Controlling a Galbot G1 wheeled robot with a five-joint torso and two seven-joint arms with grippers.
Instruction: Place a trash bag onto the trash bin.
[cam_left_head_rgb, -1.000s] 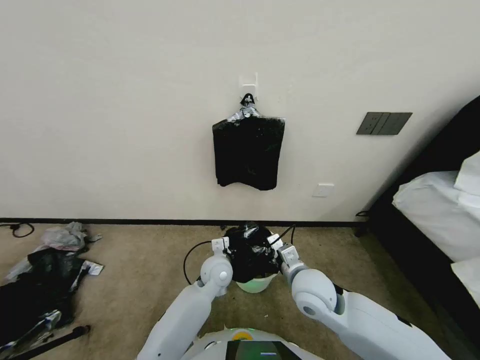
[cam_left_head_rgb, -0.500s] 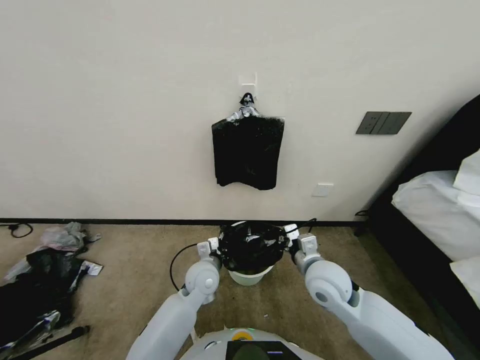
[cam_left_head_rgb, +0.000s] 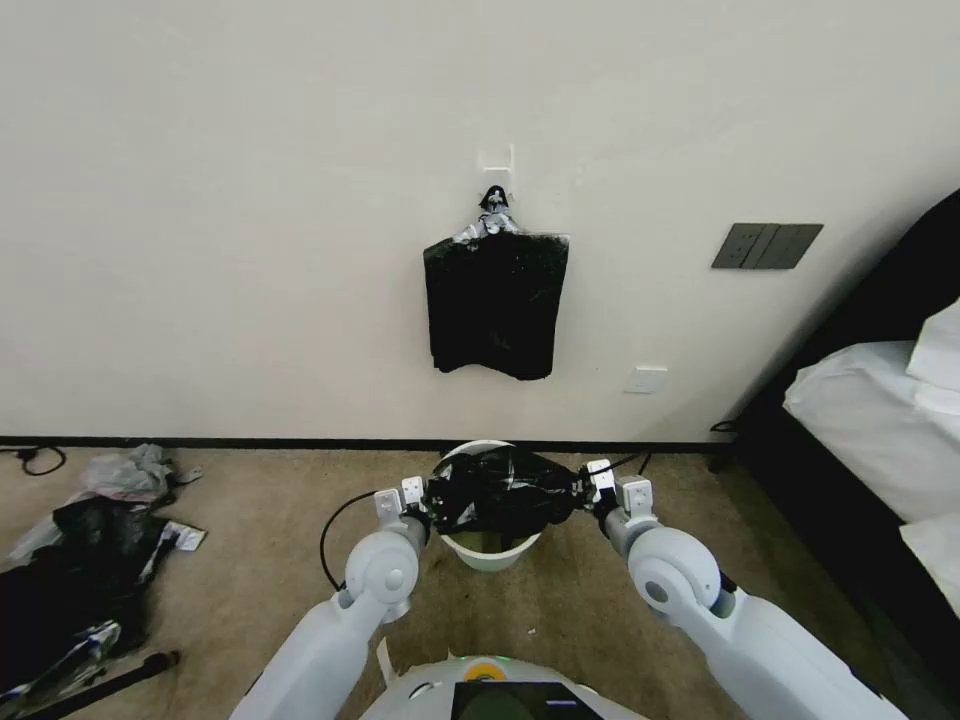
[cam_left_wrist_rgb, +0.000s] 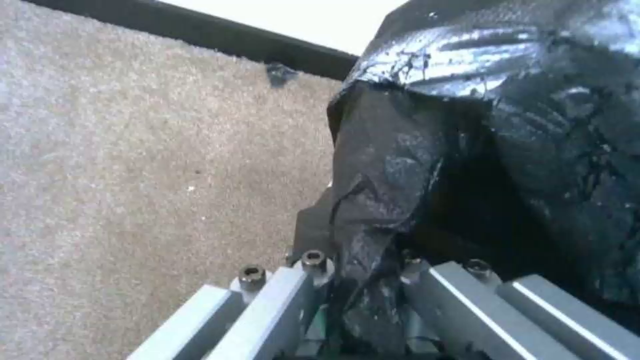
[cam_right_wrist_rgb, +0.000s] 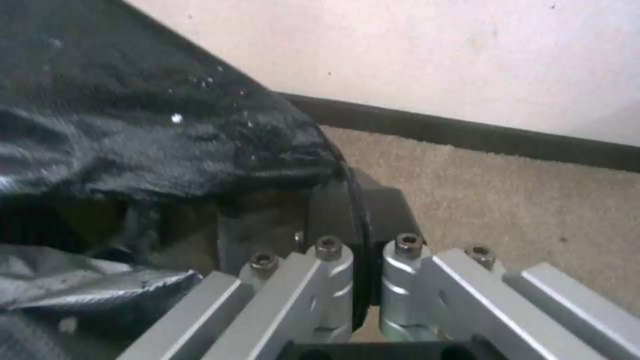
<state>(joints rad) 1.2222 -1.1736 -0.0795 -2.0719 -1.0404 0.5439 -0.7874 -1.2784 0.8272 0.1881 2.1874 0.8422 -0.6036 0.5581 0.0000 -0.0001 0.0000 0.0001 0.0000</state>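
Head view: glossy black bag is held stretched over the bin by the wall, pinched left by left hand, right by right hand; bare carpet flanks both.

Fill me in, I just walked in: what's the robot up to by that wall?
It is fitting a trash bag onto a trash bin standing on the carpet by the wall. The left claw and right claw each pinch one side of the bag, holding the black film stretched wide over the bin's mouth. The bin's rim is not yet covered.
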